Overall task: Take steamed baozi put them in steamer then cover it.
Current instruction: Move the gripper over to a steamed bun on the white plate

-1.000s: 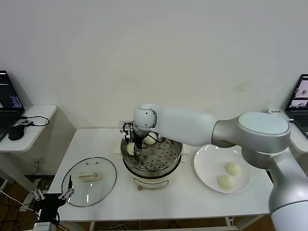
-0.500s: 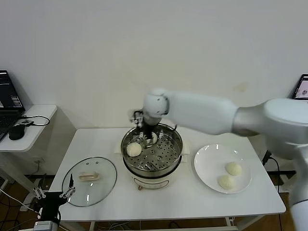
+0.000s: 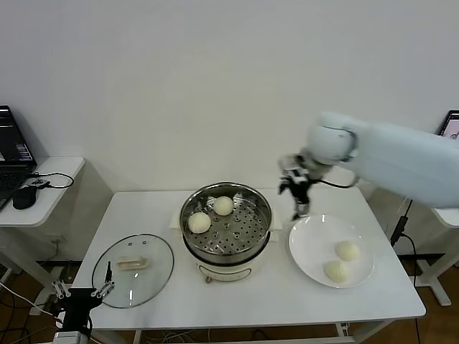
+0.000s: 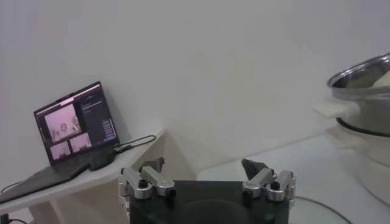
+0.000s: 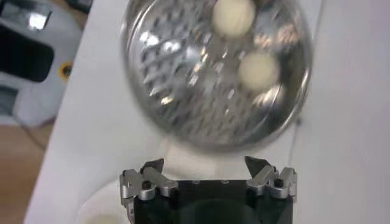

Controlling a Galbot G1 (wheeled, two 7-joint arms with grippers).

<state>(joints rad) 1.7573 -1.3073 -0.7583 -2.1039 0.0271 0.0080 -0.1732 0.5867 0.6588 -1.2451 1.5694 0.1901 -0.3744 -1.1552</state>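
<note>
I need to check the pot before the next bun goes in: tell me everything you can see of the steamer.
The steamer is a round, shiny steel pot on a white base, standing upright mid-table between the glass cover and the white plate. It is uncovered. Its perforated tray holds two baozi on the robot's left and far side; the rest of the tray is bare. No gripper touches it.

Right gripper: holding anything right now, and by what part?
Nothing. The right gripper is open and empty above the plate's far edge; two baozi sit in the steamer.
</note>
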